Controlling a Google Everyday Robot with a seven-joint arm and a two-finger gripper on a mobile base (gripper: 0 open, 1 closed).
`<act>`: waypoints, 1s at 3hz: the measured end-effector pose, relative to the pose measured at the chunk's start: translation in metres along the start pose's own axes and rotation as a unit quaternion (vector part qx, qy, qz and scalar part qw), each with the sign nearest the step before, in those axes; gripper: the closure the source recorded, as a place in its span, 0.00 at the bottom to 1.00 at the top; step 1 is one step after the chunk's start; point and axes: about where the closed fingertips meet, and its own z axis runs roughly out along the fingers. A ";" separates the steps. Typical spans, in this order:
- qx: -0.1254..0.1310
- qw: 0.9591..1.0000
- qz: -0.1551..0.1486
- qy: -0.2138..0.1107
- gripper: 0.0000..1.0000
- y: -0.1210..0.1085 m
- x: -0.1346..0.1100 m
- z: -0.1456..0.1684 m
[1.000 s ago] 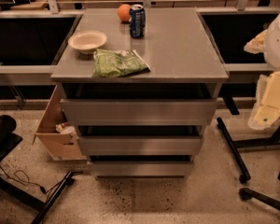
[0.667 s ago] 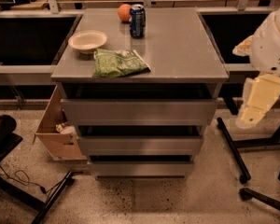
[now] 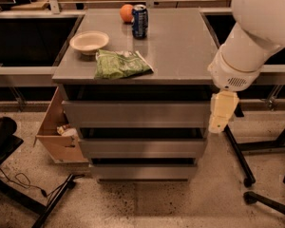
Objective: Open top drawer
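The top drawer is the widest grey flat front, just under the grey counter top of the cabinet. It stands shut, with a dark gap above it. Two narrower grey fronts sit below it. My gripper is a cream-coloured piece hanging down from my white arm. It sits at the right end of the top drawer front, level with it, just past the cabinet's right corner. I cannot tell whether it touches the front.
On the counter lie a cream bowl, a green snack bag, a blue can and an orange. A cardboard box leans at the cabinet's left. Black stand legs are on the floor at right, cables at left.
My arm has swung left from the right edge of view toward the cabinet. The gripper now hangs by the right end of the top drawer front. The drawers have not moved.
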 end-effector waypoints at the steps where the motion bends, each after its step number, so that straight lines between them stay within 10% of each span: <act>1: -0.006 1.000 0.005 0.026 0.00 -0.013 0.003 0.050; 3: -0.027 0.999 0.004 0.035 0.00 -0.033 -0.009 0.131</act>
